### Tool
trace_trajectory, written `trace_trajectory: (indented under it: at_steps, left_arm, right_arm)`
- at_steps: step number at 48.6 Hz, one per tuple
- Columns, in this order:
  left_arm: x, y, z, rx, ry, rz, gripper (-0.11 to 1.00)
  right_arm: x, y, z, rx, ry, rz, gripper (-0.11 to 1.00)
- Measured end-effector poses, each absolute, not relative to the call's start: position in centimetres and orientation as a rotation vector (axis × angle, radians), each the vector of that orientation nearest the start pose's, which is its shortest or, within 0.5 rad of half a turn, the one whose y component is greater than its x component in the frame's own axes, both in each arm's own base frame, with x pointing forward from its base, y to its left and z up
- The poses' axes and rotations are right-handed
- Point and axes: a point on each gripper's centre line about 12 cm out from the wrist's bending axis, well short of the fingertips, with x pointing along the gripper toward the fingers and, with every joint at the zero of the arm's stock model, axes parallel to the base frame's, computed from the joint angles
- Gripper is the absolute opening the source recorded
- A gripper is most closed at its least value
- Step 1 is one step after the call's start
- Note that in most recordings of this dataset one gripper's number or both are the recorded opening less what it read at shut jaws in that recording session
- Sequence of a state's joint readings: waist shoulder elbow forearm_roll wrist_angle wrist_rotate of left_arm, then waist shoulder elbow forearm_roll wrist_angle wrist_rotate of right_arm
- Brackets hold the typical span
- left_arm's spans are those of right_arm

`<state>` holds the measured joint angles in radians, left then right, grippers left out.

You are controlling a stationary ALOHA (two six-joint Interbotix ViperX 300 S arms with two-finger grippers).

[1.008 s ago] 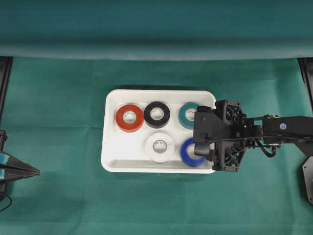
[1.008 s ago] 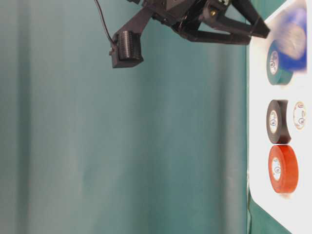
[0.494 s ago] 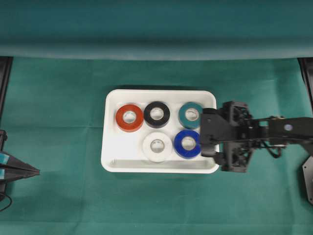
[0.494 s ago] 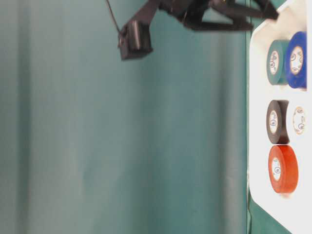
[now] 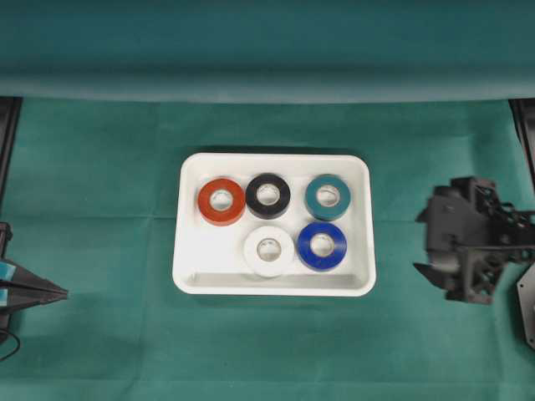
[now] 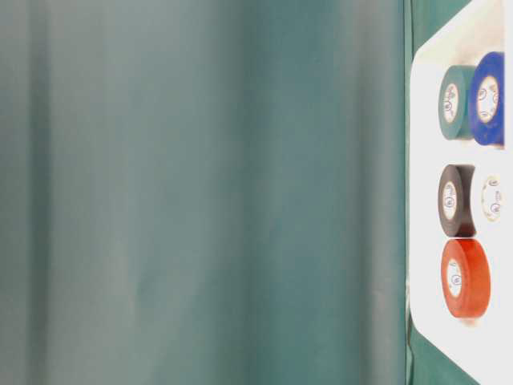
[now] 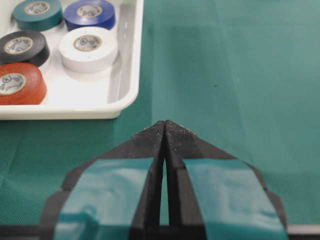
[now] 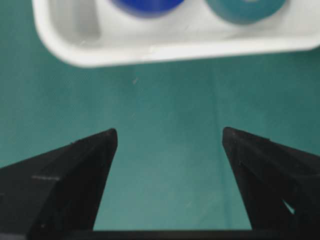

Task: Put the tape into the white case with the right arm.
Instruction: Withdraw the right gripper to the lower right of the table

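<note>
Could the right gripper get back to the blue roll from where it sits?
Probably yes: the right gripper is open, facing the tray, with only bare cloth between it and the blue roll.

A staged robot test bench, it seems: a plain green cloth [image 5: 100,167] covers table and backdrop, with black robot arm hardware [image 5: 468,238] at the frame's right edge.

The right tool [image 8: 170,137] hangs at the right edge of the overhead view, its two pointed black fingers [image 8: 75,170] spread wide with nothing between them. The left tool [image 7: 165,130] sits low at the left edge, its blue-patched fingers pressed together, empty.
</note>
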<state>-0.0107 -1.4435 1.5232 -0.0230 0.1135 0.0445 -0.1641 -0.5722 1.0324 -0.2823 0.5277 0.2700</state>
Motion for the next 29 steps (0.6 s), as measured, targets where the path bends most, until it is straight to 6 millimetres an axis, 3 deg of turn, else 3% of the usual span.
trace_trajectory:
  at_steps: [10, 29]
  left_arm:
    - [12.5, -0.2, 17.8, 0.021, 0.192, -0.015, 0.0]
    - [12.5, -0.2, 17.8, 0.021, 0.192, -0.015, 0.0]
  right_arm:
    - [19.8, -3.8, 17.7, 0.03, 0.947, -0.245, 0.89]
    - [19.7, -2.2, 17.7, -0.007, 0.936, -0.17, 0.89]
